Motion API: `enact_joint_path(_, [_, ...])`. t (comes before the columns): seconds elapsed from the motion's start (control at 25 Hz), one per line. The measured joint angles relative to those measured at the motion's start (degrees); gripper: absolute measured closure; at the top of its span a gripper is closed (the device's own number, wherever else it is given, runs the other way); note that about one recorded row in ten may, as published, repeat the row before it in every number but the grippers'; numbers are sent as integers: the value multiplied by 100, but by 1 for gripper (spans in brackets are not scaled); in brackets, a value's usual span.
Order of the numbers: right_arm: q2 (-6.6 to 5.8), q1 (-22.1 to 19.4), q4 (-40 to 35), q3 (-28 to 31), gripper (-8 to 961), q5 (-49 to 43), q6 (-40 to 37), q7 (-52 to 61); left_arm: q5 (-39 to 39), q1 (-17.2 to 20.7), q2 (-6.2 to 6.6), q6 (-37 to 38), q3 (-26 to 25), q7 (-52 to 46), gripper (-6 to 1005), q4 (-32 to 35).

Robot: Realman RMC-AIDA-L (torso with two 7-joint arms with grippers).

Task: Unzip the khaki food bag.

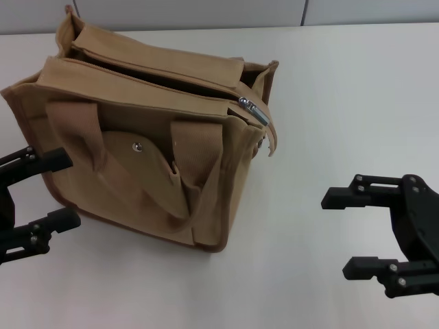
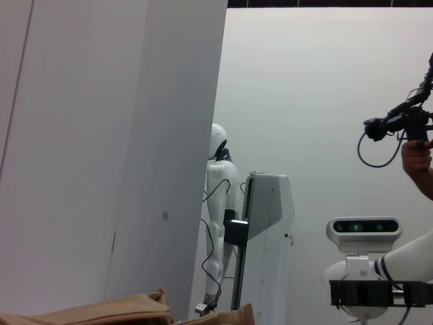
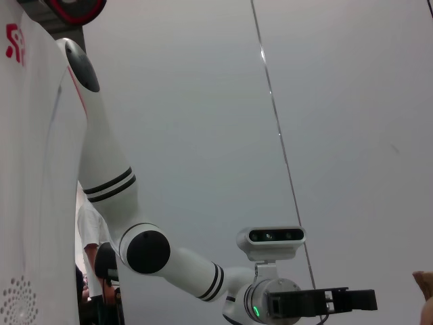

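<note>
The khaki food bag (image 1: 147, 147) stands on the white table (image 1: 343, 103) at the left. It is a boxy tan tote with two wide handles hanging down its front and a flap pocket with a metal snap (image 1: 137, 147). Its top zipper gapes open along its length, with the silver pull (image 1: 252, 108) at the bag's right end. My left gripper (image 1: 49, 192) is open at the bag's lower left corner, one finger close to the bag's side. My right gripper (image 1: 343, 233) is open, well to the right of the bag. A strip of the bag's top edge (image 2: 101, 313) shows in the left wrist view.
The table stretches bare white to the right of the bag and in front of it. The wrist views look out at white wall panels (image 2: 101, 135), a white humanoid robot (image 2: 218, 203) and the other arm's gripper (image 3: 318, 302) in the distance.
</note>
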Motion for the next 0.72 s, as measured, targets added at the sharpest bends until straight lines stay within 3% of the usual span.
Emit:
enact_joint_path(0.56, [132,174,-126,40,248,44,153,204,1,-84,-5,23,-24,-94,218,26])
enact_joint_path(0.72, [146,309,-127,33,248,50,215,229,8,-116,-88,15,-25,-79,218,71])
